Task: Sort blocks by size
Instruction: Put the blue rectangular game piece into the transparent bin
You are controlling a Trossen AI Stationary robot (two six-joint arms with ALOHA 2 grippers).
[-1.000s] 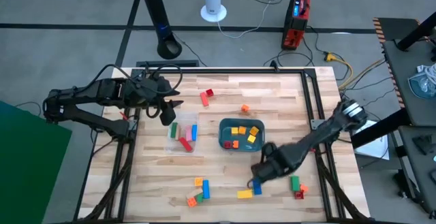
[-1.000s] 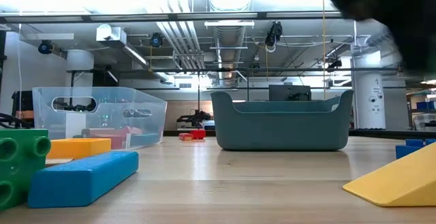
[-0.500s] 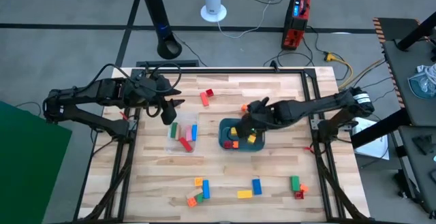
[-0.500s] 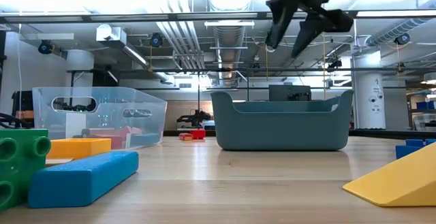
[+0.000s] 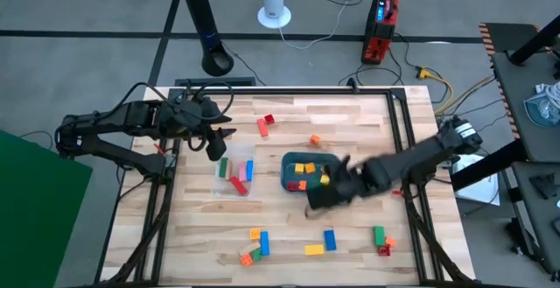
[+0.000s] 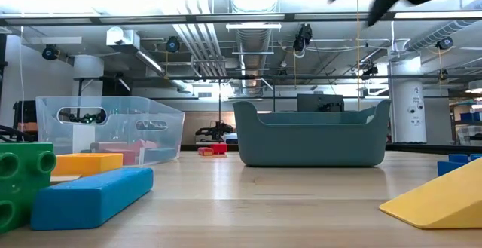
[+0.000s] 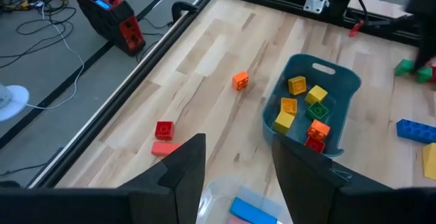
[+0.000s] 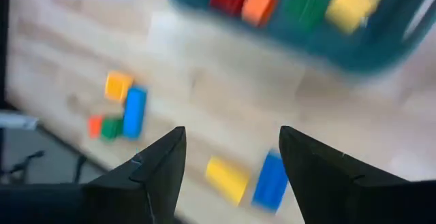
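Several small blocks lie in the teal tray (image 5: 287, 179) at mid-table. Long blocks lie in the clear container (image 5: 236, 172) to its left. Loose blocks rest on the table near the front edge: a blue bar (image 5: 330, 239), a yellow one (image 5: 314, 249), a green one (image 5: 379, 235), and an orange and blue group (image 5: 260, 240). My right gripper (image 5: 315, 200) hovers open just in front of the tray, with nothing between its fingers (image 8: 157, 166). My left gripper (image 7: 235, 176) hangs open above the clear container, holding nothing.
Two red blocks (image 5: 264, 123) and an orange block (image 5: 314, 138) lie toward the far edge. A black frame rail (image 5: 402, 130) borders the table. Bare wood lies between the tray and the near blocks.
My right gripper went from the blue bar by the near edge up and toward the far edge until it was over the teal tray. It has since swung back toward the near edge, in front of the tray. The blue bar stayed where it was.
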